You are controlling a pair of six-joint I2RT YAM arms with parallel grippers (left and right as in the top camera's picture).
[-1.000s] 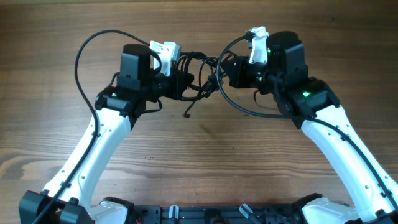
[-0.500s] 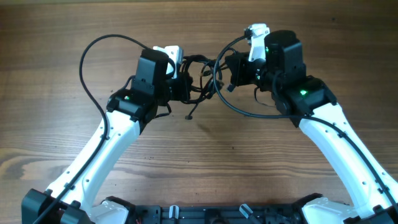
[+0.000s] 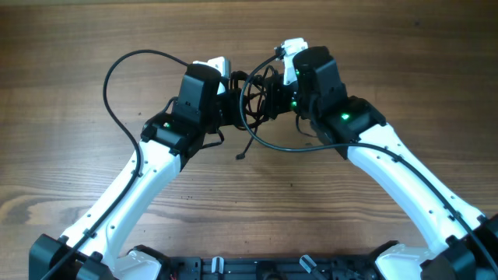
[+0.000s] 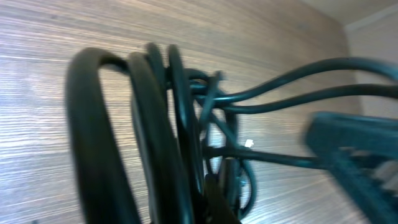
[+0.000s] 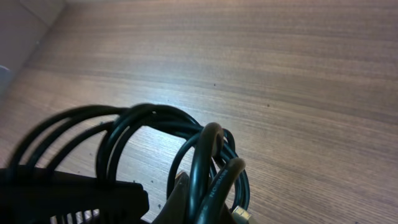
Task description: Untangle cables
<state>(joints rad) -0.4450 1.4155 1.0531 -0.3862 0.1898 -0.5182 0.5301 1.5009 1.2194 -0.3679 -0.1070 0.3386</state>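
Observation:
The cables are a small knot of thin black cords held above the wooden table between my two grippers. My left gripper is shut on the knot's left side, and my right gripper is shut on its right side, close by. One loose plug end hangs down toward the table. In the left wrist view the cables fill the frame as blurred loops around my left gripper. In the right wrist view the cables wrap over my right gripper, beside a metal plug tip.
A thick black arm wire arcs out to the left of the left arm. Another arm wire loops below the right wrist. The wooden table extends on all sides. The arm bases sit at the near edge.
My right arm has swung left toward the left gripper, and the left arm has edged right. The cables now hang bunched closer together, and the loose plug end has shifted slightly.

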